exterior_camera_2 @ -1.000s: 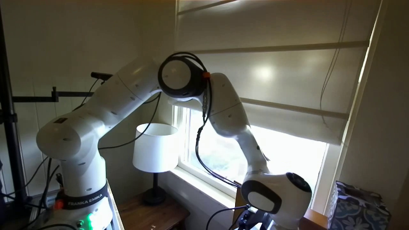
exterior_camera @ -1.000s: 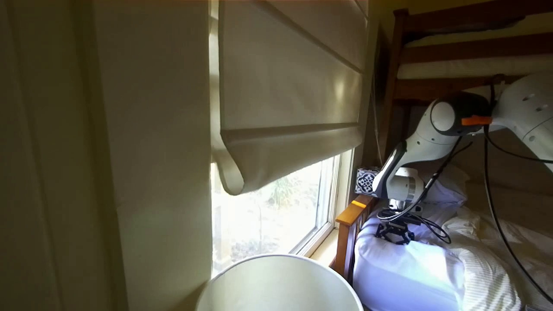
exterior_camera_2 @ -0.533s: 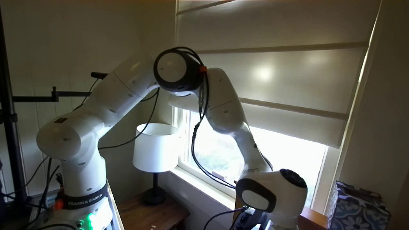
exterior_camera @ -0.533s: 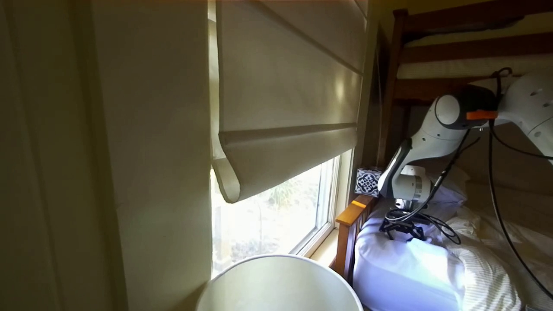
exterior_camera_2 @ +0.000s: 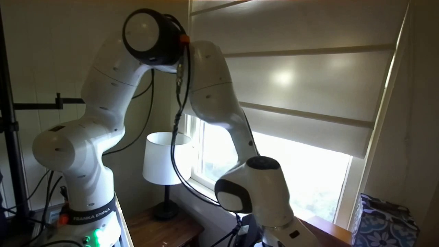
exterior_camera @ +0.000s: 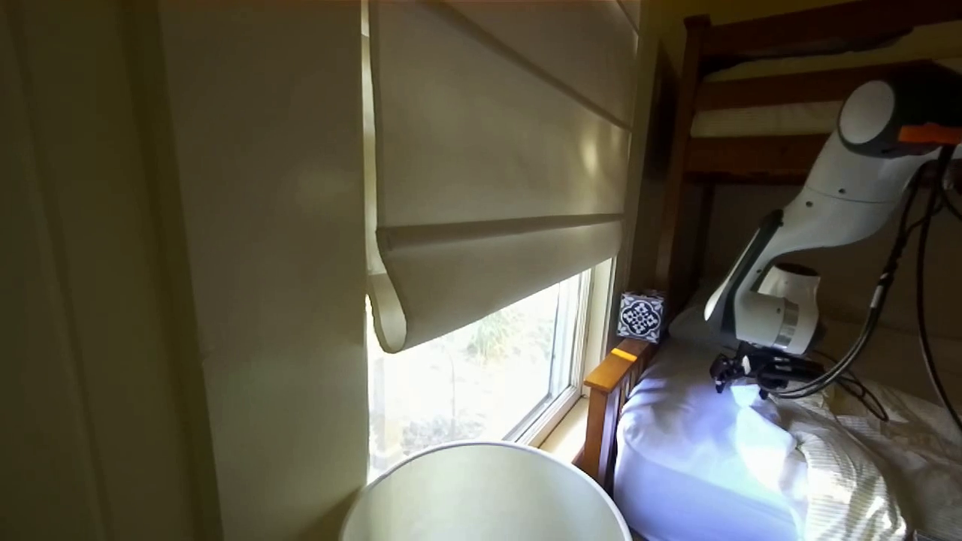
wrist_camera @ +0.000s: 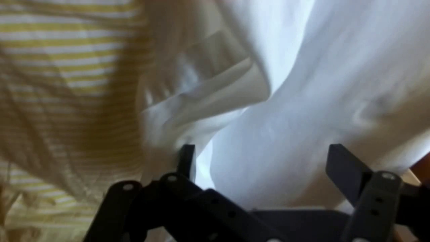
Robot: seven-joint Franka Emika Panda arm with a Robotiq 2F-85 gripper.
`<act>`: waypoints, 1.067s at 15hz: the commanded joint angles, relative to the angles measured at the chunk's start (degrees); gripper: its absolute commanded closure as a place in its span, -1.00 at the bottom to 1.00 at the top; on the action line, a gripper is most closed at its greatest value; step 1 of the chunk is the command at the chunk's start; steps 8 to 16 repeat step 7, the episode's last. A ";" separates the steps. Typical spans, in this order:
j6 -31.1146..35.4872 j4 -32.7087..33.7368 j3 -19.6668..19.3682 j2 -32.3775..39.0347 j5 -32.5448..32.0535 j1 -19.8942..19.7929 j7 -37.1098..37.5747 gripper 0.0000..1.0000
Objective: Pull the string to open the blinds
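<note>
The blinds, a cream fabric shade (exterior_camera: 503, 158), hang partway down the window in both exterior views, with bright daylight under the lower edge. In an exterior view the shade (exterior_camera_2: 308, 79) is partly covered by the arm. I cannot make out the string for certain; only a faint line (exterior_camera_2: 408, 137) shows on the wall right of the window. My gripper (exterior_camera: 742, 385) is over the bed, well away from the shade. Seen from the wrist, the gripper (wrist_camera: 261, 149) has its fingers wide apart with nothing between them, above white bedding (wrist_camera: 285, 151).
A white lampshade (exterior_camera_2: 168, 157) stands on a wooden side table (exterior_camera_2: 157, 230) by the window. Beside the window frame is a patterned box (exterior_camera_2: 386, 223). A wooden bed post (exterior_camera: 601, 421) rises close to the sill. Yellow-striped bedding (wrist_camera: 63, 60) lies beside the gripper.
The arm has drawn back from the window, its wrist turning. Thin cords that slanted across the shade have gone from there. The shade's lower edge has dropped slightly.
</note>
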 commanded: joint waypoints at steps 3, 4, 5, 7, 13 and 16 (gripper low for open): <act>-1.97 -8.56 23.66 -20.27 5.89 -22.35 -15.48 -1.00; -5.05 -7.51 28.27 -22.19 10.08 -25.80 -17.71 -1.00; -8.39 -7.28 29.93 -24.62 15.09 -26.80 -19.66 -1.00; -6.50 -5.59 27.76 -21.51 12.54 -24.80 -17.41 -1.00; -6.50 -5.59 27.76 -21.51 12.54 -24.80 -17.41 -1.00; -6.50 -5.59 27.76 -21.51 12.54 -24.80 -17.41 -1.00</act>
